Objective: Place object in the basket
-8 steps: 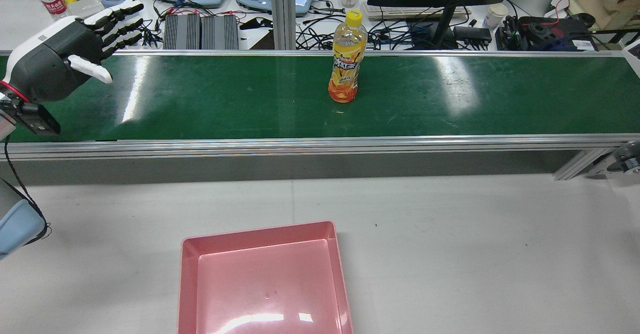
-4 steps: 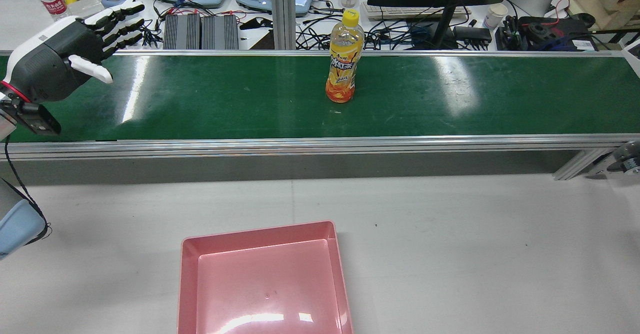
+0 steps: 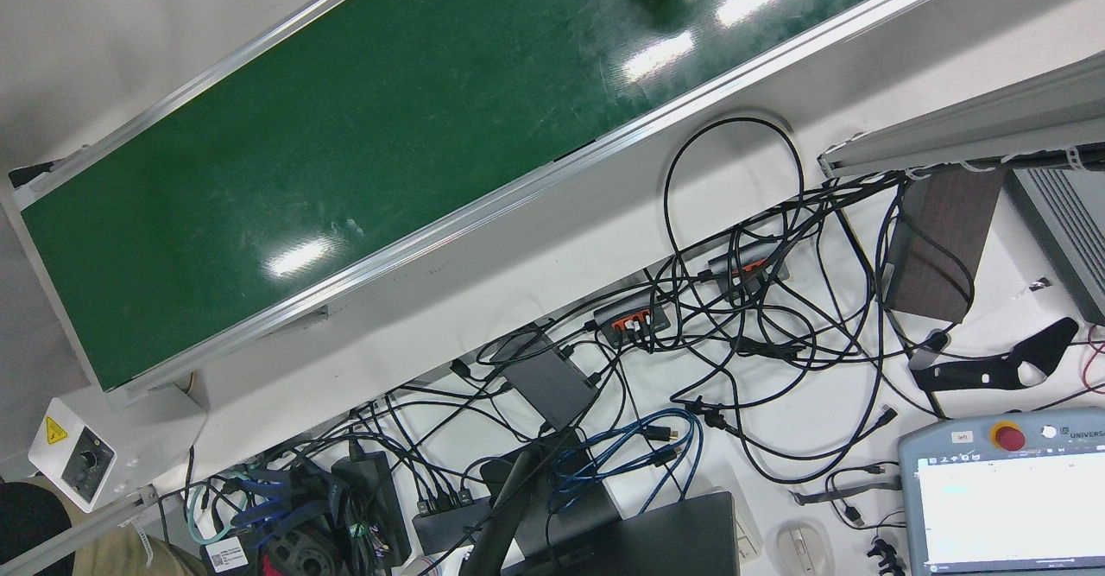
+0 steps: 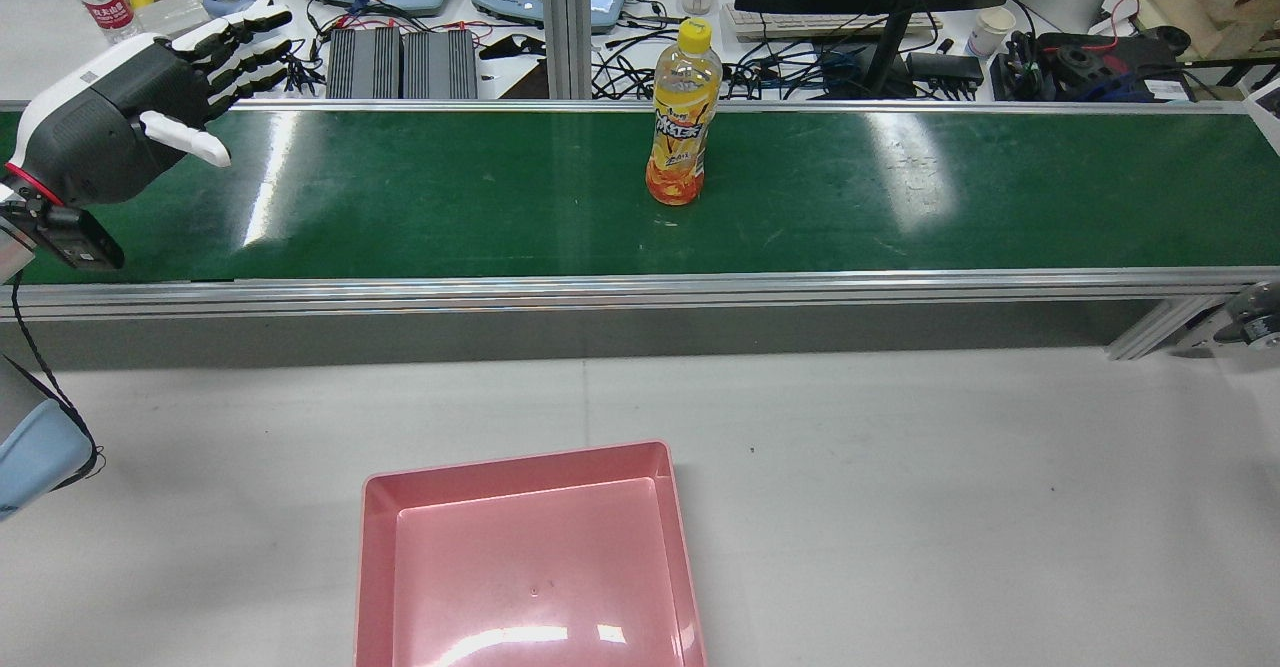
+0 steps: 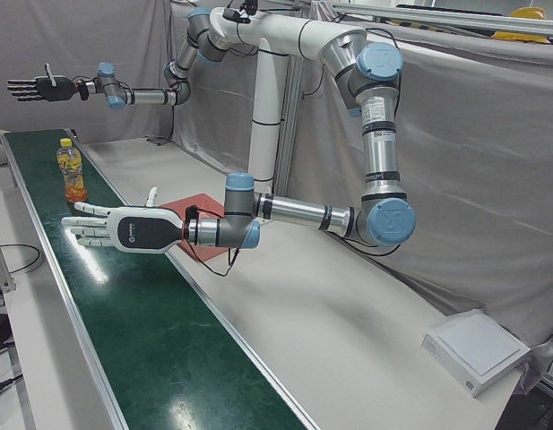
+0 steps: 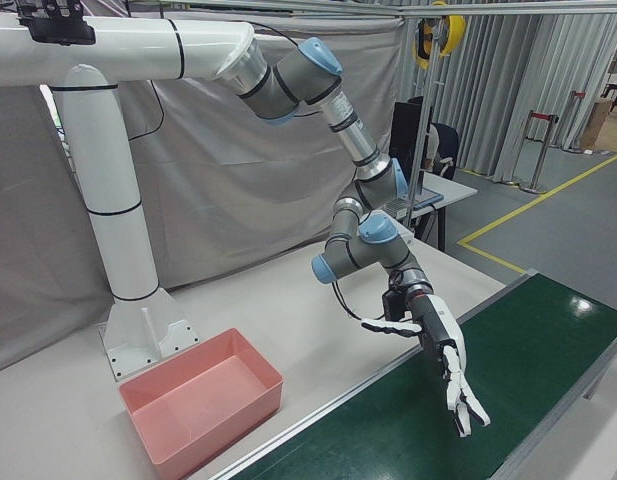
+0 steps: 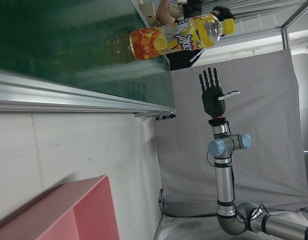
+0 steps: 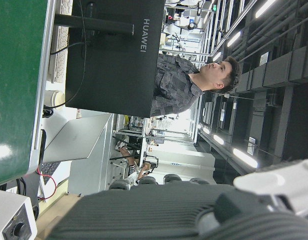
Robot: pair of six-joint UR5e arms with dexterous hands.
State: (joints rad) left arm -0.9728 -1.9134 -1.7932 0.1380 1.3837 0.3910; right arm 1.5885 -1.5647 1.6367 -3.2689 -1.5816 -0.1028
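Fingers (image 4: 240,49) of the left hand (image 4: 110,132) are spread wide and hold nothing; it hovers over the left end of the belt (image 4: 450,197). The right hand (image 5: 38,88) is likewise splayed and empty, raised high beyond the belt's other end. The bottle (image 4: 680,122) stands upright about mid-belt, midway between the rails, well apart from both hands. The basket (image 4: 515,460) sits empty on the table on the robot's side of the belt, somewhat left of the bottle.

The task looks barely begun: this is the approach, with no grasp yet. Next, the left hand must wait as the belt carries the bottle to it, come in from the side at label height with fingers wide, and close round the body without tipping it.
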